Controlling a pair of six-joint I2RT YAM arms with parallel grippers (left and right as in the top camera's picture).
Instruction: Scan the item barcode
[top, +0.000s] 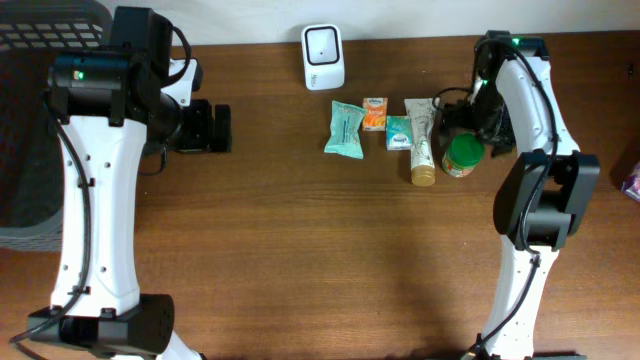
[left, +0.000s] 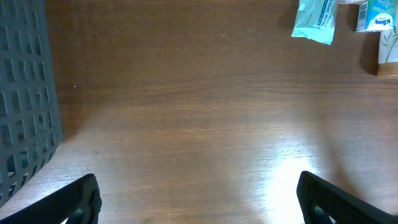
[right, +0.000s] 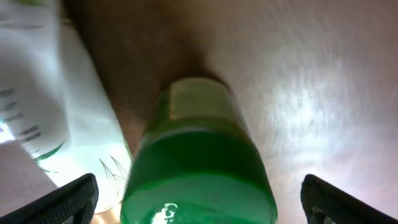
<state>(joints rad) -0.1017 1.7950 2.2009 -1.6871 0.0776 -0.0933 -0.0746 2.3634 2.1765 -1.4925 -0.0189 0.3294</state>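
1. Right tool (right: 199, 205): the jaws stand wide apart, with one dark finger (right: 65, 202) in each lower corner of the wrist view. The green-lidded jar (right: 199, 149) sits between them. A gap shows on either side of it (no contact is visible), so this tool grips nothing.

2. Green-lidded jar: a short cylinder with a glossy green lid and a pale, printed label. In the overhead view it is right of centre in the upper half of the frame, just beside the gold-capped end of a white tube (top: 422, 135).

3. Left tool (top: 215, 128): the jaws are fully spread and hold nothing. Its wrist view shows only wood grain between the two dark fingertips. It sits at the upper left of the overhead frame, well apart from the goods.

4. Barcode scanner (top: 323, 57): a white, rounded box with a pale, dark-edged face, at top centre of the overhead frame.

5. Other goods, in a row below the scanner, left to right:
   - a crinkled teal packet (top: 343, 130);
   - a small orange carton (top: 374, 113);
   - a small teal-and-white pack (top: 399, 133);
   - the tube, smooth and tapered.

6. Desk (top: 300, 250): brown wood with a fine grain and a slight sheen.

7. A dark plastic lattice basket (top: 40, 40) fills the upper left corner.
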